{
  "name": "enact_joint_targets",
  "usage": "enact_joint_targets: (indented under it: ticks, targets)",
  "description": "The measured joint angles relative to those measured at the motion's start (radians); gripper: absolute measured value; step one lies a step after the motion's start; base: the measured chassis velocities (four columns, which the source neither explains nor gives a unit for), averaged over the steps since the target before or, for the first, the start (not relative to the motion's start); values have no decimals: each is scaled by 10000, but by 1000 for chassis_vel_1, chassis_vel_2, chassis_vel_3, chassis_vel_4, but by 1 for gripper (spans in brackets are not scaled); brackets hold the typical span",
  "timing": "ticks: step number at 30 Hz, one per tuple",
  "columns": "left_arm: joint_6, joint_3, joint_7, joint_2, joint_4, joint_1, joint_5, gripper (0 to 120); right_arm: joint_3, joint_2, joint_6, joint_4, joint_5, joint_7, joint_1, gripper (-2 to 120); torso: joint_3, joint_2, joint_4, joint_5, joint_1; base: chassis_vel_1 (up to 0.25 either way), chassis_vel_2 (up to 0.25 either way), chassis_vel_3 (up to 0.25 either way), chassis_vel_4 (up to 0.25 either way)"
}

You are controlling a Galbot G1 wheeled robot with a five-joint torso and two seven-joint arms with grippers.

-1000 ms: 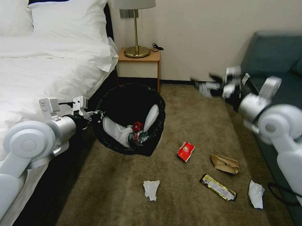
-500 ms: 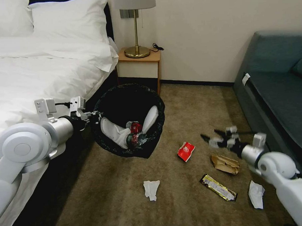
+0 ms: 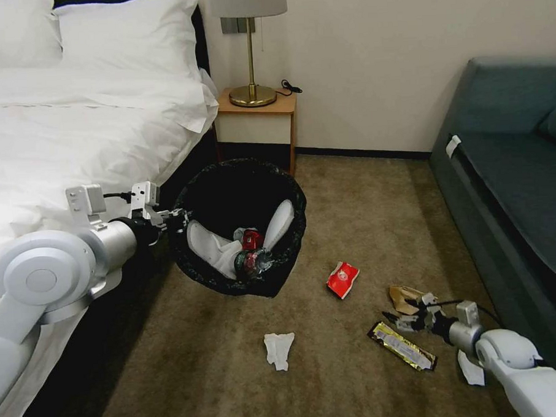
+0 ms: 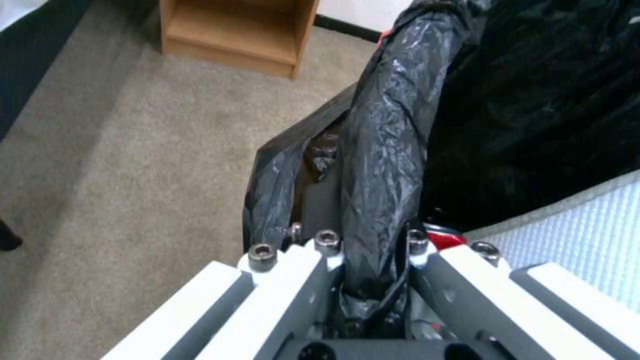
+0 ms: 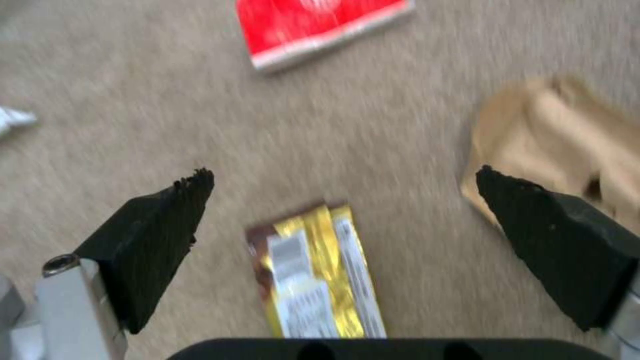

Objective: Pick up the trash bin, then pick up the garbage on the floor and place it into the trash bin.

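My left gripper (image 3: 177, 218) is shut on the rim of the trash bin (image 3: 297, 201), which hangs tilted above the floor; the fingers pinch the black bag (image 4: 383, 150). Two white slippers (image 3: 212, 248), a red can (image 3: 251, 238) and a bottle lie inside. My right gripper (image 3: 401, 318) is open, low over the carpet. The gold wrapper (image 5: 320, 280) lies below its open fingers, and the brown paper bag (image 5: 567, 135) lies below one finger. A red packet (image 3: 342, 279) and white tissues (image 3: 278, 350) lie on the floor (image 3: 352, 217).
The white bed (image 3: 71, 119) runs along the left, close behind the left arm. A wooden nightstand (image 3: 256, 120) with a brass lamp stands at the back wall. A teal sofa (image 3: 516, 179) borders the right side. A second tissue (image 3: 470, 372) lies beside the right arm.
My right arm has swung down from sofa height to the floor and now hovers over the gold wrapper, open. The left arm and the bin have barely shifted.
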Motion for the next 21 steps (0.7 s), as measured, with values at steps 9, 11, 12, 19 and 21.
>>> enact_joint_targets:
  ticks: [9, 11, 12, 19, 21]
  targets:
    - [0, 4, 13, 57, 19, -48, -19, 1, -200, 245, 351, -1117, -332, -140, 279, 100, 0, 0, 0, 0, 1, 0, 0, 0, 0]
    - [0, 17, 18, 57, 19, -37, -19, 1, -234, 314, 399, -1278, -425, -132, 328, 100, 0, 0, 0, -1, 1, 0, 0, 0, 0]
    - [0, 30, 22, 57, 18, -35, -20, 1, -266, 389, 443, -1422, -536, -113, 375, 100, 0, 0, 0, -1, 1, 0, 0, 0, 0]
    - [0, 85, 54, 22, 31, -78, -11, 1, -351, 716, 512, -1730, -1076, 9, 475, 100, 0, 0, 0, 0, 2, 0, 0, 0, 0]
    - [0, 93, 74, 17, 48, -108, -6, 1, -369, 891, 521, -1891, -1217, 126, 520, 100, 0, 0, 0, -1, 1, 0, 0, 0, 0]
